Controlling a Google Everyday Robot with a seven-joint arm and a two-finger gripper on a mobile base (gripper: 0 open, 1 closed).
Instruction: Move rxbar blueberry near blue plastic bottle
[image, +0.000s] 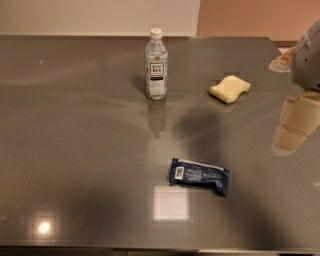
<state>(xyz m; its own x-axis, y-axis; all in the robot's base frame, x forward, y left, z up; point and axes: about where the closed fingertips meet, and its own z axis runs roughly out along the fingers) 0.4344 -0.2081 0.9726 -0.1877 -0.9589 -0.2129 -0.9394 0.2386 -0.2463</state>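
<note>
The rxbar blueberry (199, 175) is a flat dark blue wrapper with a white label patch. It lies on the grey table (75, 150) in the front middle. The blue plastic bottle (156, 65) is clear with a white cap and a dark-and-white label. It stands upright at the back middle, well behind the bar. My gripper (297, 122) hangs above the table at the right edge of the view, to the right of the bar and apart from it. It holds nothing that I can see, and part of it is cut off by the frame.
A pale yellow sponge (229, 89) lies to the right of the bottle, between it and the gripper. The table's far edge meets a wall behind the bottle. Its front edge runs well below the bar.
</note>
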